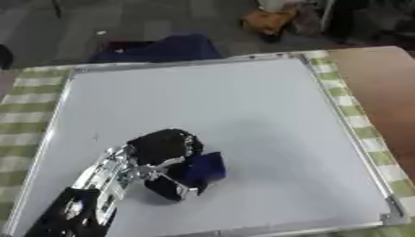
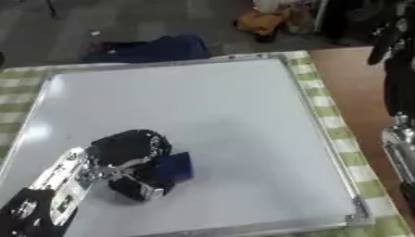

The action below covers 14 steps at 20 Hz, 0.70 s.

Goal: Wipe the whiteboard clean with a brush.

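Left eye view: the black and silver left hand has its fingers curled round a dark blue block-shaped brush, pressed onto the near-left part of the large metal-framed whiteboard that lies on the green-checked table. The brush juts from the hand toward the robot's right, so the wide bare board lies right of it and beyond it

Right eye view: only the right arm and part of its hand show at the right edge, well apart from the brush, so the left hand is the nearer one
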### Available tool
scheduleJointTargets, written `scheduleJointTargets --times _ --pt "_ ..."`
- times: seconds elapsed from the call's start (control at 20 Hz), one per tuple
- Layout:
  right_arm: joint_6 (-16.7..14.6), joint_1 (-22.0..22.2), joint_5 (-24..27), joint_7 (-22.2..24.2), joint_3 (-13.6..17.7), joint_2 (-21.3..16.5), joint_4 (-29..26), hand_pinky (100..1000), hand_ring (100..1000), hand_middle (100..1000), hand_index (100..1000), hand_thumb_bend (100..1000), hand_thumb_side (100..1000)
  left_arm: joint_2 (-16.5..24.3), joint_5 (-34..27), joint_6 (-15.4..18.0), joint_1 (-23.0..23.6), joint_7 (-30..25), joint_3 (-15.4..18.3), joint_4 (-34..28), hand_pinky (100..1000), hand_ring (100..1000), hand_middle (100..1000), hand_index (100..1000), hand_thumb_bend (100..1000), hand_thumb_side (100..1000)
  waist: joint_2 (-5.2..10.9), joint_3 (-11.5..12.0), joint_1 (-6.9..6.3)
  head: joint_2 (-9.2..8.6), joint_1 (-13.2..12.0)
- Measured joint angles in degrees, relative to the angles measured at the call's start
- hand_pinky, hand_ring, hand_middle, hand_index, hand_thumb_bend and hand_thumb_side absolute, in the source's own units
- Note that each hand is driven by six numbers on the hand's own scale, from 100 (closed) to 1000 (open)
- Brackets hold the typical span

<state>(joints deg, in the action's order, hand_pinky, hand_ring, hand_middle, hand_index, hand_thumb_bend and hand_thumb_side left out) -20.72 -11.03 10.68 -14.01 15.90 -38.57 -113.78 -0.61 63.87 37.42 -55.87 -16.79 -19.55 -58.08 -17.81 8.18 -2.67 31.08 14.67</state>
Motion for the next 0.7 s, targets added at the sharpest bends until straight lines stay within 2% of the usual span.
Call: scheduleJointTargets --times 0.7 --pt "0.0 0.5 -0.1 0.0 0.3 0.0 0.0 723 590 478 274 172 973 6.5 -3.1 -0.7 0.3 -0.7 0.8 -1.1 732 593 365 110 157 499 0.09 0.8 0.21 0.01 0.4"
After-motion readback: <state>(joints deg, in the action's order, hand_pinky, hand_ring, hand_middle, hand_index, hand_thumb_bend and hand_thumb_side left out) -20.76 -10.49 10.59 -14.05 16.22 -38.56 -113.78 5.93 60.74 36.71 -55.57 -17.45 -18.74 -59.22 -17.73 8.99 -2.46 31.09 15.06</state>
